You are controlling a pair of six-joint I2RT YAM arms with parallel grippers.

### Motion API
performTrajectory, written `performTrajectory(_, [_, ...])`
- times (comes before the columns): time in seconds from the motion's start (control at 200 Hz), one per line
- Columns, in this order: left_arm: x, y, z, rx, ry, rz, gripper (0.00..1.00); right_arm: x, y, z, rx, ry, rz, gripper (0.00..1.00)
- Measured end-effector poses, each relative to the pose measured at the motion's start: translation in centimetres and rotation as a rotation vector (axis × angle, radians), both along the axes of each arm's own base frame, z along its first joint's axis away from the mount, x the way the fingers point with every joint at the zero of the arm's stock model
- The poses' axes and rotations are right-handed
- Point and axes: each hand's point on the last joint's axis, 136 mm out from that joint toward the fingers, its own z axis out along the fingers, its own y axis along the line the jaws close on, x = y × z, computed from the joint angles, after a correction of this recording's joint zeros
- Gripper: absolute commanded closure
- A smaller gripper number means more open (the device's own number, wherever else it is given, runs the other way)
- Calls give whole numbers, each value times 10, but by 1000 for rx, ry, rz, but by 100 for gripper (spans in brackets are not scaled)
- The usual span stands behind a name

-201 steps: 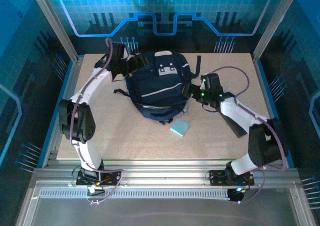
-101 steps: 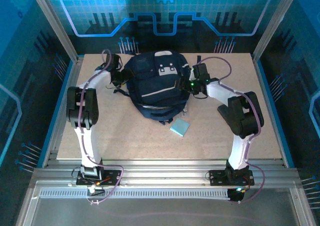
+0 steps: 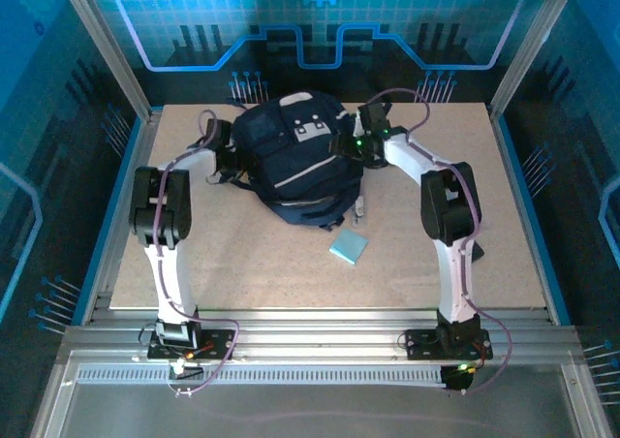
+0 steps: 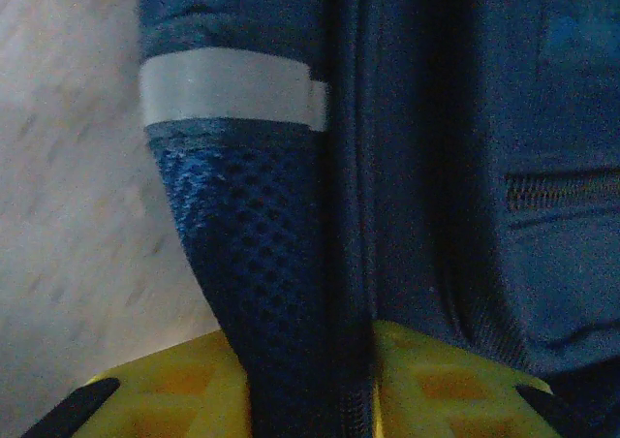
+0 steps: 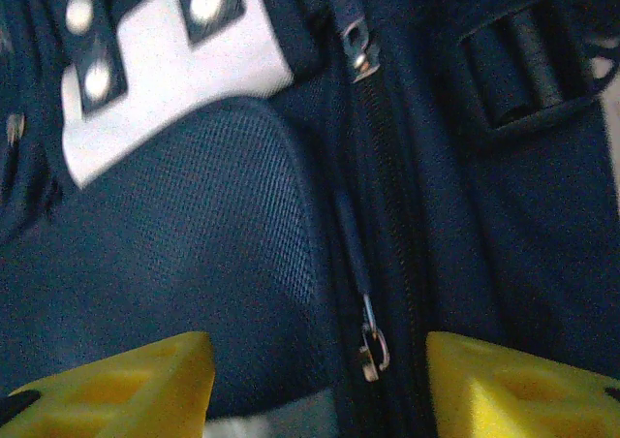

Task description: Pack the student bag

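The student bag [image 3: 293, 162] is seen at the far middle of the desk [image 3: 232, 264], dark navy, with its pale patch turned upward and a pale stripe running across its front. It is flanked on both sides by the two arms.

At its left flank the left pincer [image 3: 230, 157] is pressed against the fabric. From the left wrist, a fold of the bag is caught between the yellow fingers [image 4: 165, 394]: the pincer is clamped on it, with blue mesh [image 4: 252, 234] filling the gap. A grey-white band [image 4: 228, 89] is seen above the mesh, and a zip pocket [image 4: 562, 188] off to the right.

At the bag's upper right side the right pincer [image 3: 347, 147] is set against the fabric. From the right wrist its yellow fingers [image 5: 116, 380] are held apart, with a zip line and a small metal zip pull [image 5: 369, 349] lying in the gap between them. A white patch [image 5: 165, 79] with round rivets is seen at upper left, beside a mesh panel.

Nearer on the desk, just off the bag's lower right edge, a small pale blue square pad [image 3: 348, 248] is lying flat, apart from both pincers.
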Motion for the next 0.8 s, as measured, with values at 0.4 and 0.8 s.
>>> performTrajectory(0.4, [-113,-76,9,-126,58,-45,25,33,21,66,-58,-127,65,23])
performTrajectory(0.8, [-117,-37,-1,-53,37,110,28,-124,15,149,-85,-180,139,22])
